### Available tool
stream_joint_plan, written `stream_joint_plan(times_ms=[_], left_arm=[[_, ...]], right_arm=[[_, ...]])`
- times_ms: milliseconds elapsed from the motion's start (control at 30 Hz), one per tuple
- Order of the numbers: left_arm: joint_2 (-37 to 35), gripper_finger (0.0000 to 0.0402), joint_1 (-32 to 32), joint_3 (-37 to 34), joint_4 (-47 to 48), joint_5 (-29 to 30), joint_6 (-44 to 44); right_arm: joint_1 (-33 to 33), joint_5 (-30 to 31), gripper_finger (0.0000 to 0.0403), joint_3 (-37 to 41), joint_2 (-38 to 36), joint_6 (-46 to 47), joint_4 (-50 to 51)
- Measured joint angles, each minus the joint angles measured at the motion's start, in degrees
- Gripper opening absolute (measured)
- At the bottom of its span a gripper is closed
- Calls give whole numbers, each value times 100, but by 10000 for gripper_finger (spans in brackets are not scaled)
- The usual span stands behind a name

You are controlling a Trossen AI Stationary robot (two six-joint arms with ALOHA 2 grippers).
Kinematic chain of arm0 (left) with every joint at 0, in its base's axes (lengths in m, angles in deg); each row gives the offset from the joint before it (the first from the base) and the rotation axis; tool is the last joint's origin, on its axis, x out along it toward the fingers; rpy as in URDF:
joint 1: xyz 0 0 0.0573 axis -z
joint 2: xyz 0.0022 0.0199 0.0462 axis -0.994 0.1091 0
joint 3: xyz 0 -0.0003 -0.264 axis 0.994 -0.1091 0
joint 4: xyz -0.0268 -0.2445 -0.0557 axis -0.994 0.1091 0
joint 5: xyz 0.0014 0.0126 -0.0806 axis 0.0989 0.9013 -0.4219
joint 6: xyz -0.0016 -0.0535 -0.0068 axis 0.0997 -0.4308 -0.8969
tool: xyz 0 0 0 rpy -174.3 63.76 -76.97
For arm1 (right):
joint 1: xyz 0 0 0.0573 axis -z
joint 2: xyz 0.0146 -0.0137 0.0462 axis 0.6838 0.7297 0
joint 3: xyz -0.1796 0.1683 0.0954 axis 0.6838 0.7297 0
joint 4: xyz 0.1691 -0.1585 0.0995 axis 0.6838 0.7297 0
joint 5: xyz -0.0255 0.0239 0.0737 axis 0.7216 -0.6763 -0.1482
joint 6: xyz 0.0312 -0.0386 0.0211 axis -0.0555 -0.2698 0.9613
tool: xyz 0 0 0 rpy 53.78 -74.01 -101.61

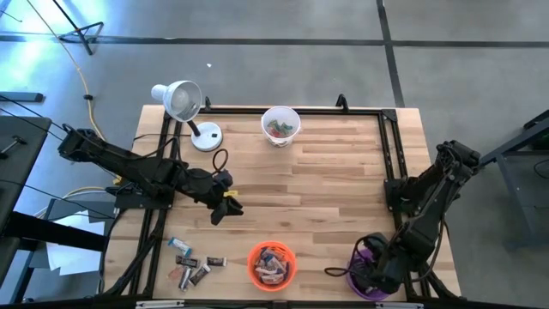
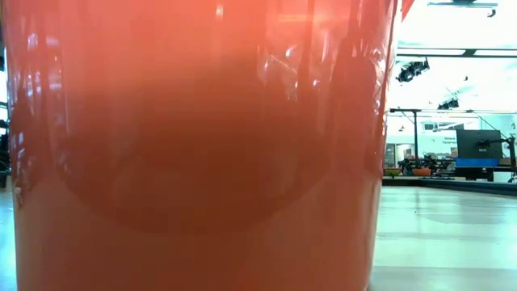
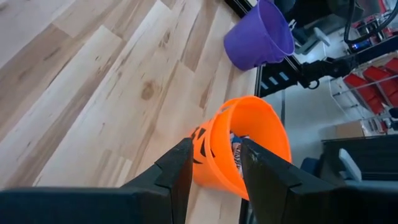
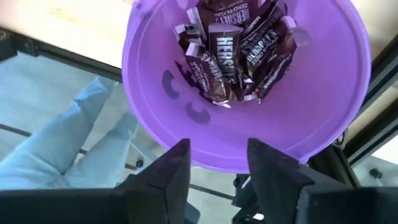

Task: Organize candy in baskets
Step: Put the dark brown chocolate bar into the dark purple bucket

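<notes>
My right gripper [image 1: 375,273] hangs open, pointing down over the purple basket [image 4: 323,106] at the table's near right corner. Dark brown candy bars [image 4: 233,59] lie on that basket's bottom, and nothing is between the fingers. My left gripper [image 1: 225,206] hovers open and empty over the table's left middle. It points toward the orange basket [image 3: 255,137], which holds candy [image 1: 273,264]. Several loose candy pieces [image 1: 193,262] lie on the table at the near left. The white basket [image 1: 280,112] stands at the far middle with candy inside.
A white desk lamp [image 1: 182,103] stands at the far left. The orange basket [image 2: 202,162] fills the low view. Black frame rails [image 1: 390,146] run along the table's edges. A person's legs in light jeans [image 4: 74,143] show beyond the near edge by the purple basket.
</notes>
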Motion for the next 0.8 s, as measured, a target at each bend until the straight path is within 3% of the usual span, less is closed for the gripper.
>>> stream_joint_plan(times_ms=[167,333,500,700,800], left_arm=[[0,122,0,2,0,-1,-45],[0,122,0,2,0,-18,-47],[0,122,37,2,30,-539,-301],[0,122,753,7,623,-1157,-974],[0,122,1358,7,825,-1265,-1404]], right_arm=[[-1,0,162,0,0,404,1],[0,1,163,2,0,90,25],[0,280,163,7,0,45,122],[165,366,163,7,0,616,126],[254,1028,163,7,2,596,26]])
